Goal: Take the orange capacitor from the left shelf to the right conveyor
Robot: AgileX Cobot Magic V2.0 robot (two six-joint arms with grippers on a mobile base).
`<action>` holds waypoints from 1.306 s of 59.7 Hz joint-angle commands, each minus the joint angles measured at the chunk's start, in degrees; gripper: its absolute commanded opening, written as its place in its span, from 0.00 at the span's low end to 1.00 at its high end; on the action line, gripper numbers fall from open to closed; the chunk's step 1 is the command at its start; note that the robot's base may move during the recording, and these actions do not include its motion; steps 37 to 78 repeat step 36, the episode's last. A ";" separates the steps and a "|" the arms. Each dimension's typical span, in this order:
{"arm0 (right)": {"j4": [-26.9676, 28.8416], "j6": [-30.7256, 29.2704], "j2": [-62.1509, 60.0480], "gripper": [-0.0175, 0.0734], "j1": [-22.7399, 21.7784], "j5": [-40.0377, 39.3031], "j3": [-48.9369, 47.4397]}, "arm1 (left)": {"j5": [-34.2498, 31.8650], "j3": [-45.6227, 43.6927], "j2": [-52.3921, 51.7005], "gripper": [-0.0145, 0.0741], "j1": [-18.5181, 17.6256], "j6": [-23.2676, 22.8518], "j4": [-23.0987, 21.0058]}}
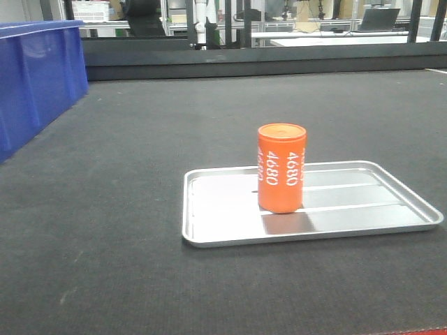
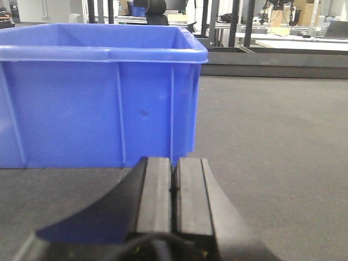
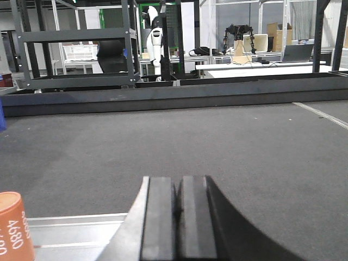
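The orange capacitor [image 1: 281, 167] stands upright in a shallow silver tray [image 1: 209, 209] that lies on the dark conveyor belt [image 1: 105, 209]. Its edge also shows at the lower left of the right wrist view, the capacitor [image 3: 15, 228] on the tray [image 3: 70, 234]. My right gripper [image 3: 178, 185] is shut and empty, to the right of the capacitor and apart from it. My left gripper [image 2: 174, 166] is shut and empty, low over the belt [image 2: 272, 152], facing a blue bin [image 2: 98, 92]. The left shelf is out of view.
A blue plastic bin [image 1: 35, 77] stands at the far left of the belt. A dark raised rail [image 1: 265, 63] runs along the belt's far edge. Beyond it are racks [image 3: 76, 49], tables and another robot arm [image 3: 156, 43].
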 commanded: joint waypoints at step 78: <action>-0.65 -0.07 -1.16 0.25 -0.53 -5.30 -1.25 | -5.21 1.24 -0.38 0.02 -0.13 -0.37 -0.13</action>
